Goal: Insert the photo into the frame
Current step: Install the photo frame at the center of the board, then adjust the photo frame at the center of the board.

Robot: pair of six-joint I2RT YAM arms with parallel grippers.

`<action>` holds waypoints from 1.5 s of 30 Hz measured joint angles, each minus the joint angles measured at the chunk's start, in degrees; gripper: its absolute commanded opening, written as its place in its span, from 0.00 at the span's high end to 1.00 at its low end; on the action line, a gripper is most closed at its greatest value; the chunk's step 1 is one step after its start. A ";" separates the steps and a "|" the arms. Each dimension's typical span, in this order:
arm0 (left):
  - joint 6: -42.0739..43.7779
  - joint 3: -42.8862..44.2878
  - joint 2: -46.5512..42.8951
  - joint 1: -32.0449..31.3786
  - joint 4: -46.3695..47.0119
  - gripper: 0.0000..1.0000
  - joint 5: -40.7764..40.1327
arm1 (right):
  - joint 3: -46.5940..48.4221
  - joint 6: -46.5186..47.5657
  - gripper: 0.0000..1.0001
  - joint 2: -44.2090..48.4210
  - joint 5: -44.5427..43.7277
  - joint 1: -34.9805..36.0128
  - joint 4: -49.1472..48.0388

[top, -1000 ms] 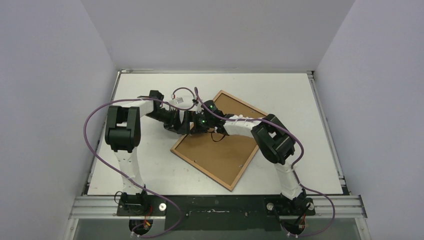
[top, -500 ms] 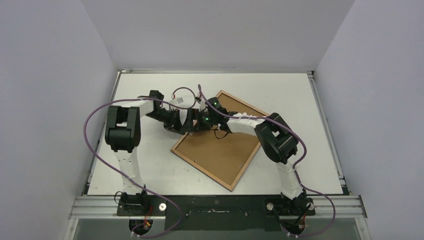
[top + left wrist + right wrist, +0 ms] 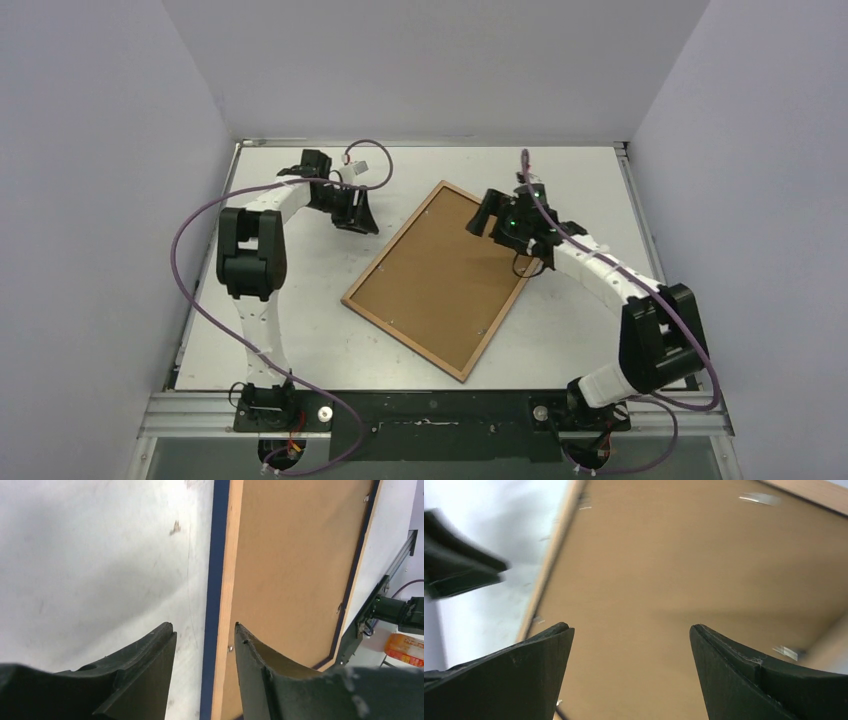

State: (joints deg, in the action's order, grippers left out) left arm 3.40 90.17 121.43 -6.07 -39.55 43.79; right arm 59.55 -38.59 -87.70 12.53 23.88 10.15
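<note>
Over the white counter, the left arm's black two-fingered tool hung released with nothing between its fingers, near the left of the thin-edged rectangular picture frame. The frame lay flat and skewed mid-counter, wood-brown side up, dark blue along its edge. Over its far right edge the right tool hovered, spread wide and empty.

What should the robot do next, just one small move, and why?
Probably raise the left gripper and right gripper clear: both hang open and empty, the frame lies back up with its board in, and no photo shows outside it.
</note>
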 measured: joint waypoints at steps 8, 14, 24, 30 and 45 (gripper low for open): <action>-1.14 3.67 5.53 -2.75 1.64 0.77 0.04 | -14.91 -4.87 0.10 7.98 -9.73 -13.84 7.54; -0.96 -0.98 5.53 -3.69 3.87 0.92 1.18 | -18.12 -5.81 0.10 7.19 -8.76 -15.34 6.29; 2.29 -8.46 1.05 -4.31 3.72 0.99 1.62 | -12.85 -4.48 0.10 -0.26 -3.80 -15.54 3.76; 4.61 -13.55 -2.86 -4.26 -0.09 0.85 1.77 | -5.57 -0.87 0.10 0.61 -6.12 -15.54 7.04; 0.72 6.88 2.49 -4.39 -1.22 0.58 1.57 | 20.92 7.17 0.10 -19.85 -9.18 -11.39 2.38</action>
State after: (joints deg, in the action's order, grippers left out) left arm 4.12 97.06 123.92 -10.46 -40.77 45.36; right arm 80.47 -31.42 -107.55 3.36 12.49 12.53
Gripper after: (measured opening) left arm 0.420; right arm 0.898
